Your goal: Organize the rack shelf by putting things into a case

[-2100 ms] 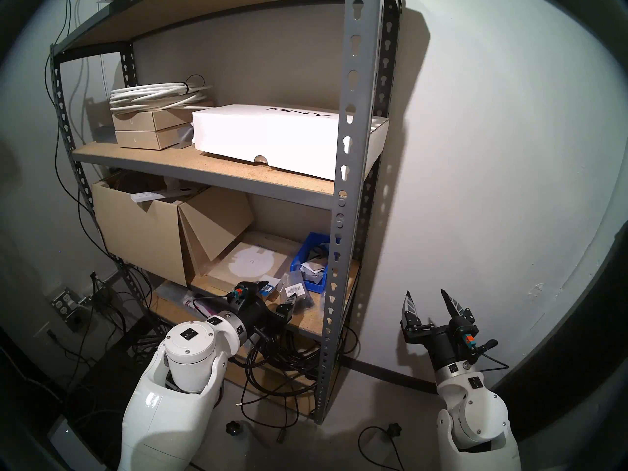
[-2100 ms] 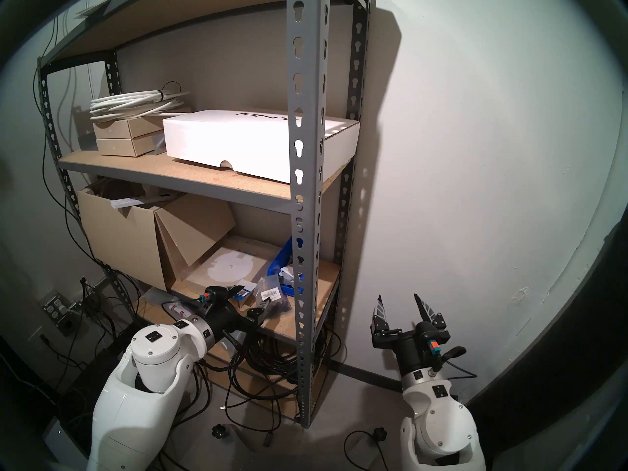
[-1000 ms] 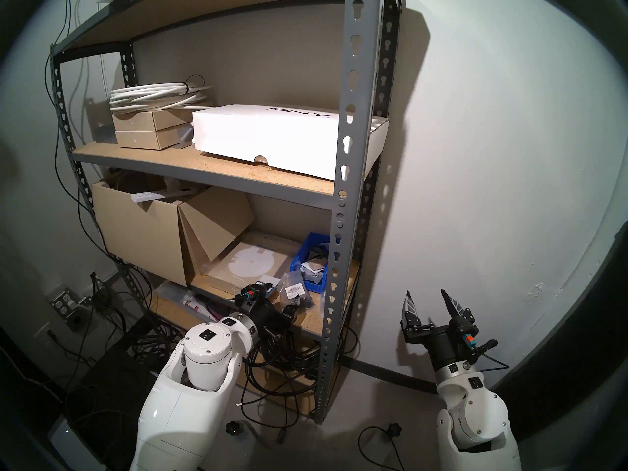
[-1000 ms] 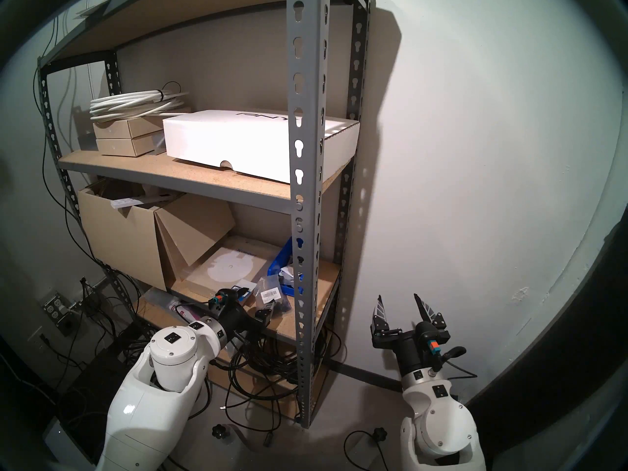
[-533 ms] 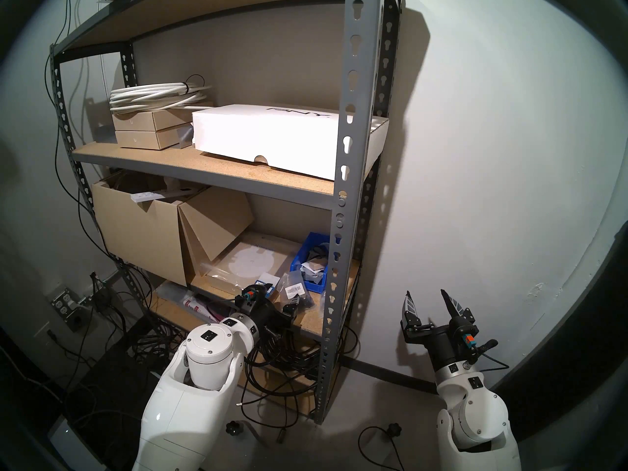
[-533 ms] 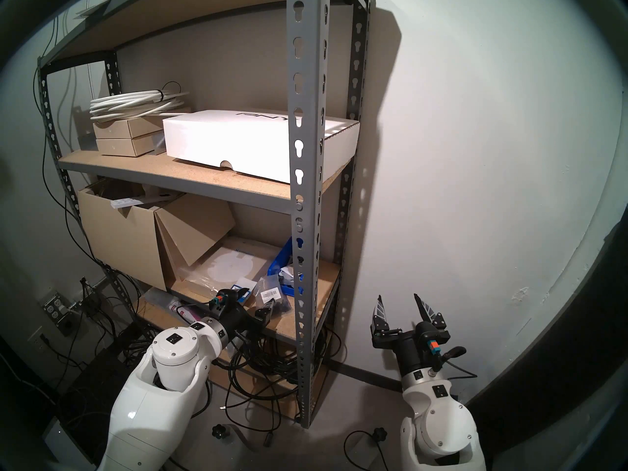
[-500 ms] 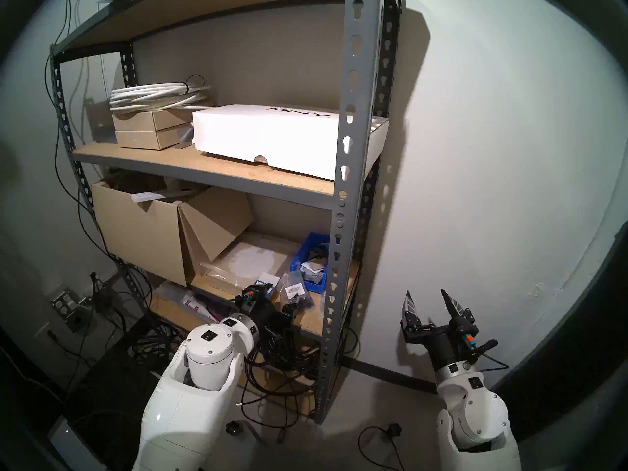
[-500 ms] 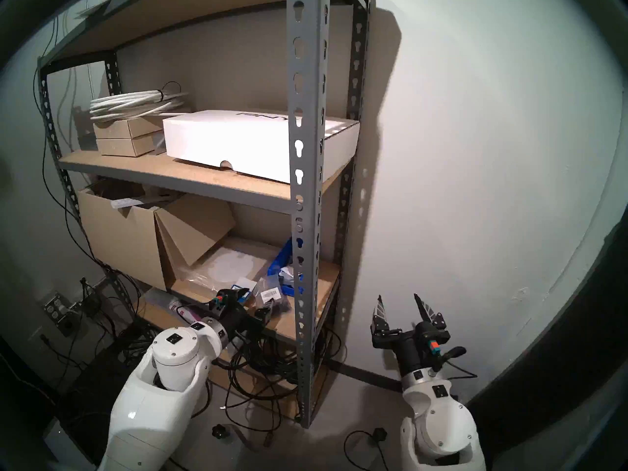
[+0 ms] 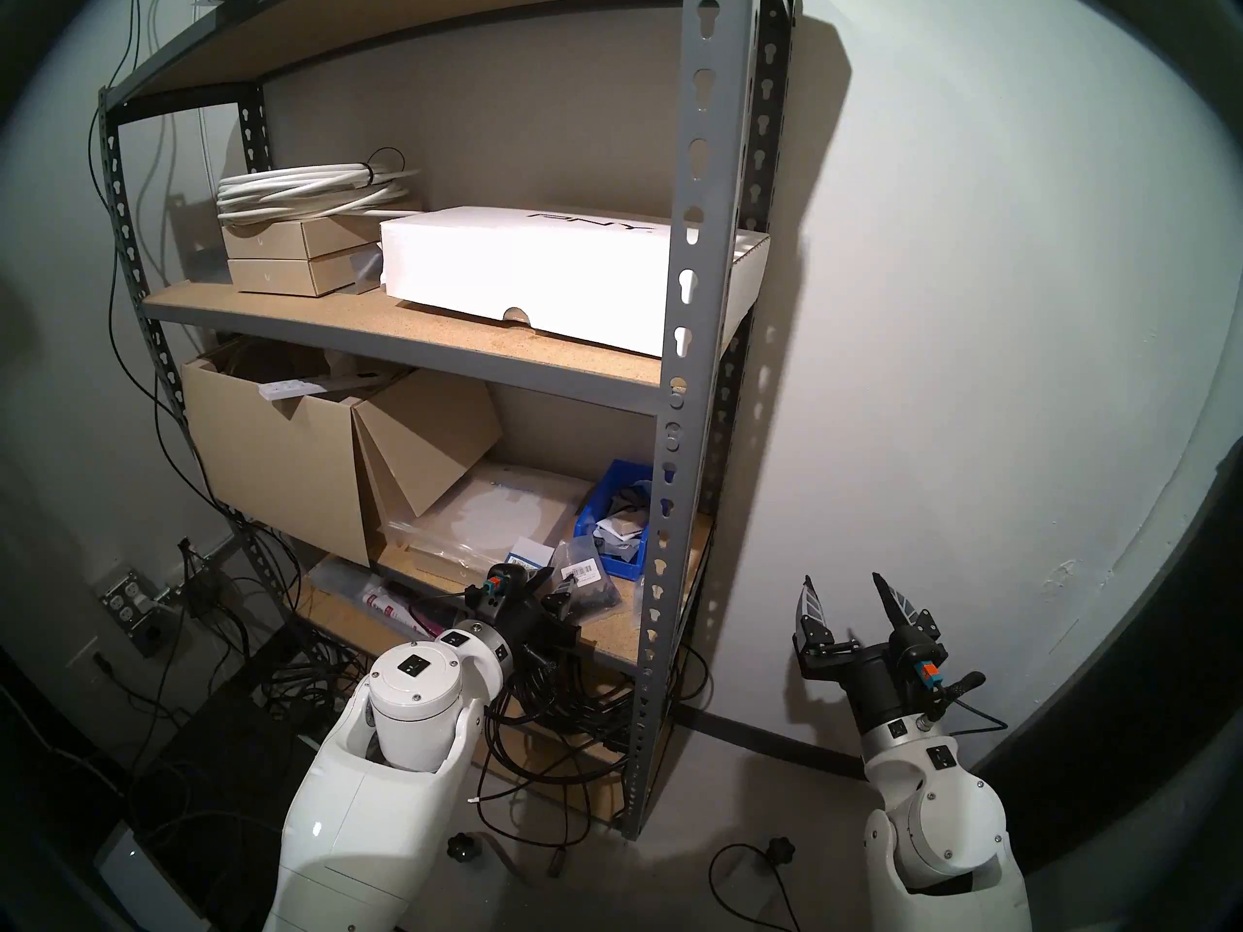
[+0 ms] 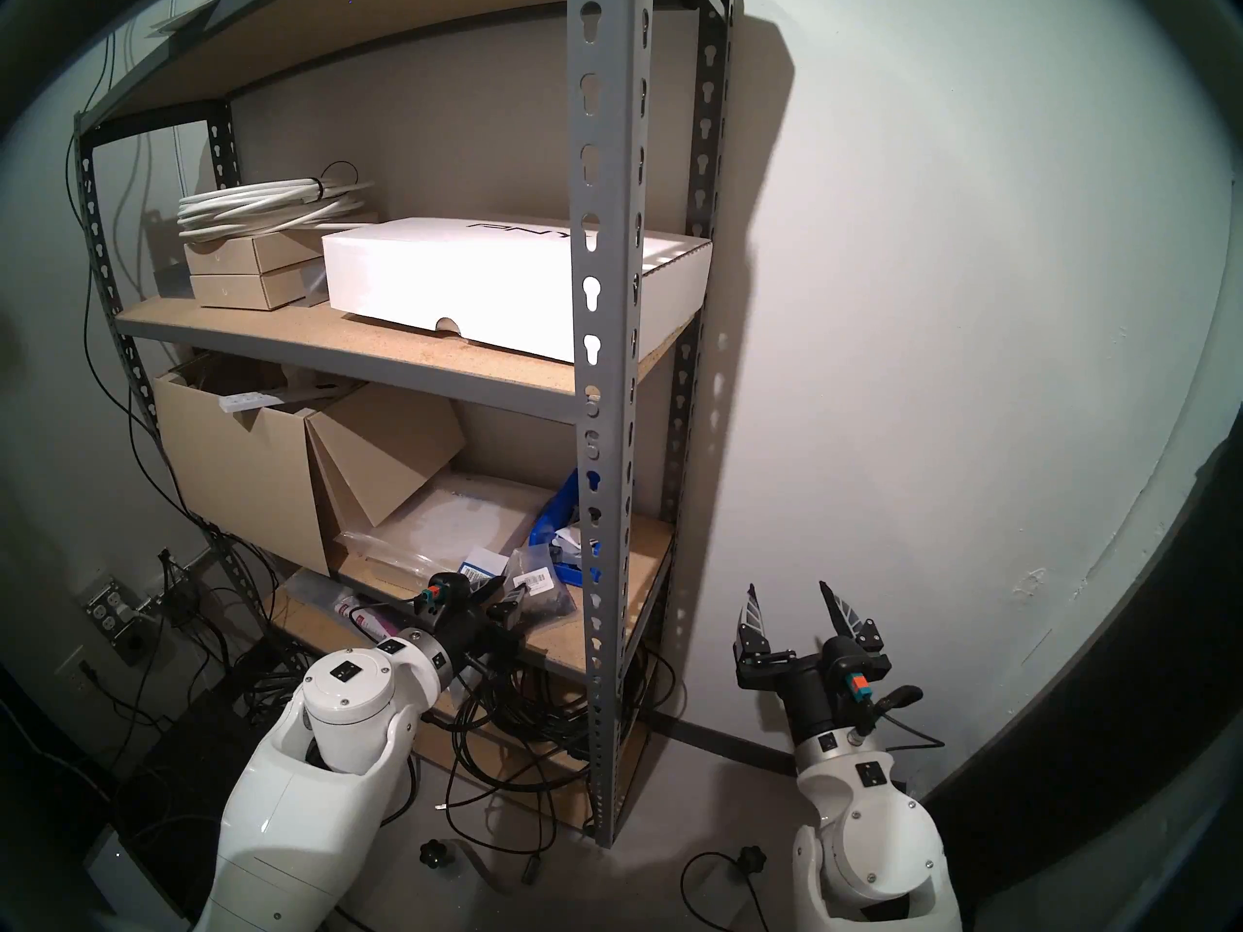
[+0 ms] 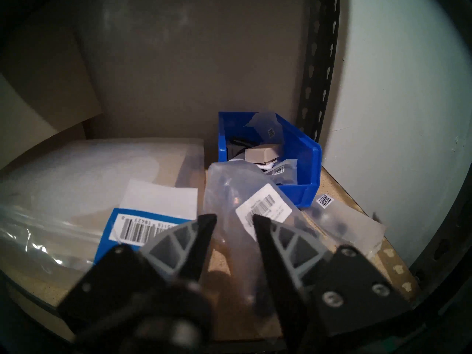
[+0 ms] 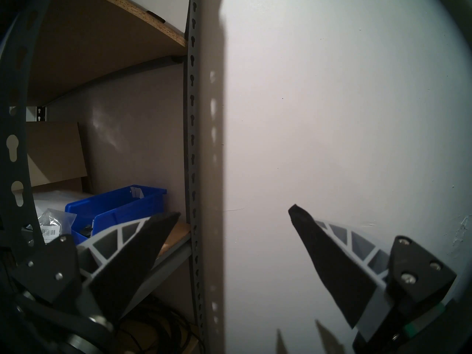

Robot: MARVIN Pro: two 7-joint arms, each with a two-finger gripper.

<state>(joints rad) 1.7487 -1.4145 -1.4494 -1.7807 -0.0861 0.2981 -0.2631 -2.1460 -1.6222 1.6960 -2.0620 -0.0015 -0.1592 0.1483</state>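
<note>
Your left gripper (image 11: 235, 224) sits low over the front of the rack shelf (image 9: 696, 251), its fingers partly drawn together on either side of a clear bag (image 11: 237, 200) of dark little parts; a narrow gap still shows between the tips, and you cannot tell whether the pads press the plastic. The bag's white barcode label (image 11: 263, 205) lies just past the right fingertip; its print is too small to read. Just left of the fingers lies the blue-and-white packet (image 11: 145, 225), its barcode strip facing you upside down with digits too blurred to trust. A second clear bag (image 11: 342, 218), marked with a small QR sticker, lies flat on the board to the right, in front of the bin.

Beyond the held bag stands the blue bin (image 11: 309, 167), against the rack's rear upright. In it you can see a small tan box, a black cable, one labelled bag and a clear bag leaning on the back wall. Left of the bin lies the flat tan box (image 9: 518, 507) with its white circle under plastic film, and beyond it a large open cardboard box (image 9: 282, 453).

On the board above, a white box (image 9: 524, 271) reads "PNY"; beside it two small tan boxes (image 9: 289, 258) are stacked under one coil of white cable (image 9: 309, 191).

Your right gripper (image 9: 849, 591) hangs outside the rack by the wall, fingers spread wide, empty.
</note>
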